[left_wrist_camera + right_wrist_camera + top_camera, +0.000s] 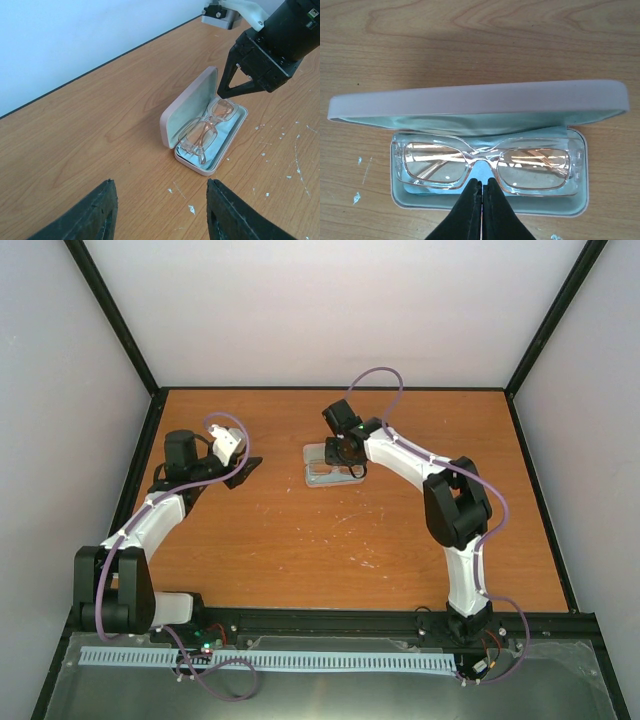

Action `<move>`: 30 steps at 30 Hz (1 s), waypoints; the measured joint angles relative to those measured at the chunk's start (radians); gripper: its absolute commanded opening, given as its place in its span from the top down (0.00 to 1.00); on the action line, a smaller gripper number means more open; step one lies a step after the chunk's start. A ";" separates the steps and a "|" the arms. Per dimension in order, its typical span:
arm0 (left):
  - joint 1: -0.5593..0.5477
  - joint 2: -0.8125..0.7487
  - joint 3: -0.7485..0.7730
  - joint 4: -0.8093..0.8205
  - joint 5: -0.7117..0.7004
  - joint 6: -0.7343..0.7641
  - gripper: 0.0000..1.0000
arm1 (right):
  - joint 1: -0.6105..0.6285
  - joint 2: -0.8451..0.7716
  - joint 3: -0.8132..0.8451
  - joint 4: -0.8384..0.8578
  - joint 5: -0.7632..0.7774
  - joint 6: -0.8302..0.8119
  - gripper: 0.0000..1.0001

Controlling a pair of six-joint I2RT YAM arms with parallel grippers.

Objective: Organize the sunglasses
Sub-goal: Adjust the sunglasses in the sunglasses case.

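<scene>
The sunglasses (435, 165), with a see-through amber frame, lie folded inside the open pink case (480, 100), on top of a light blue cloth (485, 125). They also show in the left wrist view (205, 132), with the case lid (187, 107) standing up. My right gripper (483, 182) is shut with nothing between its fingers. Its tips hang just below the bridge of the sunglasses, over the case's front part. In the top view it (348, 455) is above the case (318, 478). My left gripper (161, 210) is open and empty, well to the left of the case (245, 470).
The wooden table (300, 540) has small white specks (192, 209) near the case. A black frame and white walls enclose the table on three sides.
</scene>
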 measured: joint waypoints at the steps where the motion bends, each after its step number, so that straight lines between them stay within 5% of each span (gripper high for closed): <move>1: 0.000 0.000 0.000 0.000 0.000 0.000 0.50 | 0.000 0.002 0.000 0.002 0.000 -0.006 0.97; 30: 0.000 0.000 0.000 -0.008 -0.004 0.000 0.50 | 0.000 0.103 0.012 0.083 -0.008 -0.053 0.97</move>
